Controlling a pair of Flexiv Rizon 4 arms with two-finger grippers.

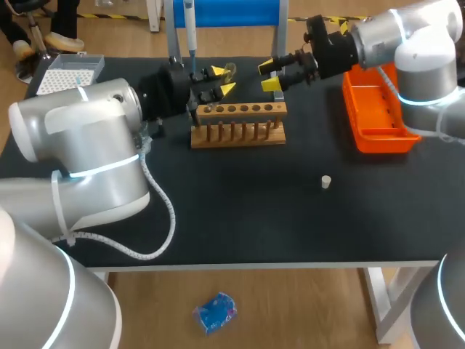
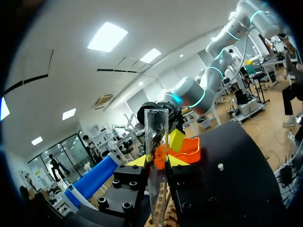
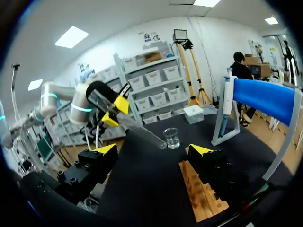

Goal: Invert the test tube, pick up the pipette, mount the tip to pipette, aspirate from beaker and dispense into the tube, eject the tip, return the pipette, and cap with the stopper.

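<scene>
You are, I judge, at the inverting step: the left jaws grip the tube (image 2: 156,142) between them, just above the rack (image 1: 238,123), the right jaws stand open and empty nearby, and next you should turn the tube over and lower it into a hole.

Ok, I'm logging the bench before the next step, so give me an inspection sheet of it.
Surface: black table, no spill seen.
Job's things: test tube held at the wooden rack's left end; stopper loose on the table; pipette on its stand; beaker left of the rack; tip box back left.
Clutter: orange bin at the right.
Grippers: left gripper, fingers shut on the test tube; right gripper, open, empty.
Cables: white coiled cable off the left arm, lying on the table.
Surroundings: blue packet on the floor; person's legs at the back left.
</scene>
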